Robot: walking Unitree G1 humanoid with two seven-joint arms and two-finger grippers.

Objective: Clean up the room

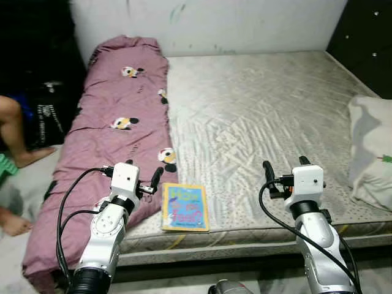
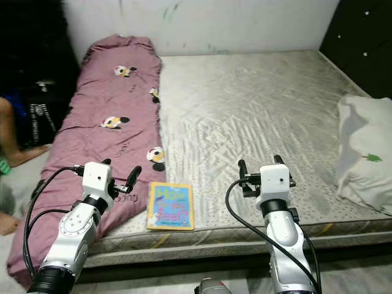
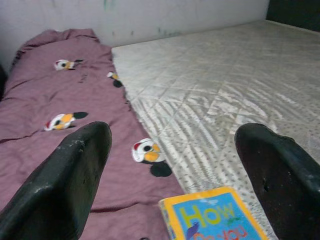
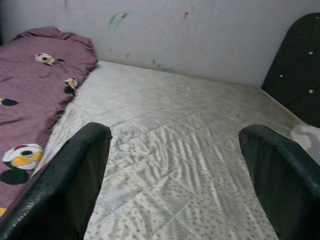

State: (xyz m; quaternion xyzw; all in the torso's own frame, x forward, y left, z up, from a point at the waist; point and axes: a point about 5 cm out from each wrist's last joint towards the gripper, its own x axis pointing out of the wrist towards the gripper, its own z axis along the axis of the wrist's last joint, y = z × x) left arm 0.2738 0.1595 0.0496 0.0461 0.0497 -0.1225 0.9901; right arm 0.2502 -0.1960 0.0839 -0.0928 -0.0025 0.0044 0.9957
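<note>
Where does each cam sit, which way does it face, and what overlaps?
Left eye: on the head, looking forward and down at the mattress, blanket, book, pillow; both arms show, left hand, right hand.
Right eye: same scene, shifted slightly.
Left wrist: along its open fingers, toward book and blanket.
Right wrist: along its open fingers, over the mattress to the wall.
Shared: blanket and mattress in all four.
</note>
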